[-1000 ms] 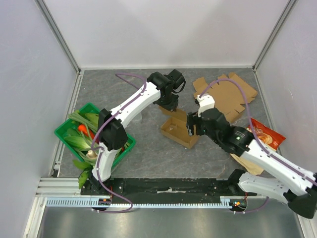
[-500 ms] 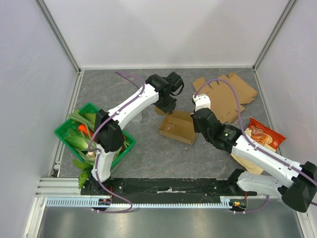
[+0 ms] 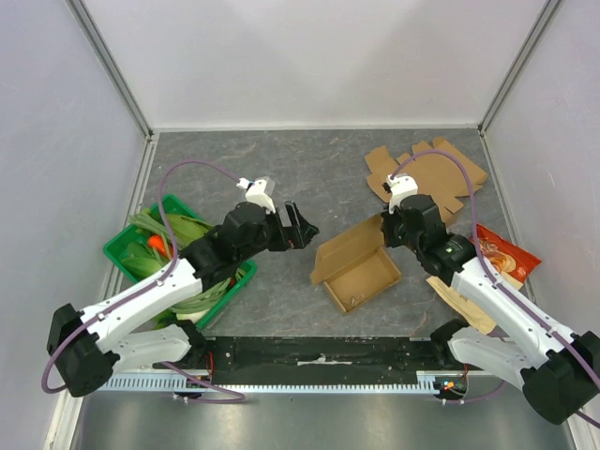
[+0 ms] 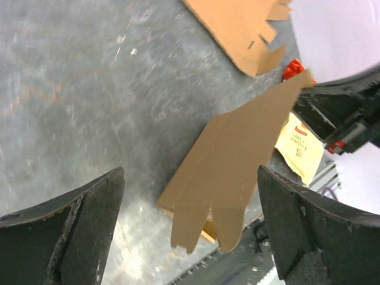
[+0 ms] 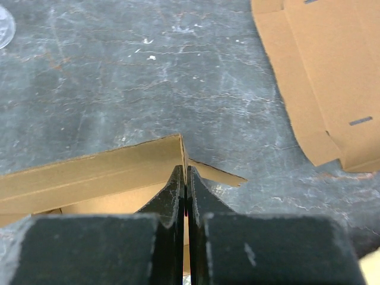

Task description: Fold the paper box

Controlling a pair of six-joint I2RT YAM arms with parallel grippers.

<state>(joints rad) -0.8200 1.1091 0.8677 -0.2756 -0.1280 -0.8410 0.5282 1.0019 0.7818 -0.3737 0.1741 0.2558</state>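
Note:
The brown paper box [image 3: 356, 267] lies open-topped on the grey table, partly folded, with loose flaps at its near left end. My right gripper [image 3: 388, 234] is shut on the far right end of the box's raised lid; in the right wrist view its fingertips [image 5: 185, 173] pinch the thin edge of the lid [image 5: 89, 172]. My left gripper [image 3: 302, 225] hangs open to the left of the box, apart from it. In the left wrist view the box [image 4: 237, 148] shows between the wide-spread fingers of the left gripper [image 4: 190, 237], nothing in them.
A flat cardboard sheet [image 3: 431, 178] lies at the back right. A red snack packet [image 3: 502, 255] and a cream-yellow packet [image 3: 452, 298] lie beside the right arm. A green basket [image 3: 122, 246] of vegetables stands at the left. A clear round lid [image 3: 266, 186] lies behind the left arm.
My left gripper let go, opened and drew back left and nearer. My right gripper shut on the box's lid. The box moved nearer and turned.

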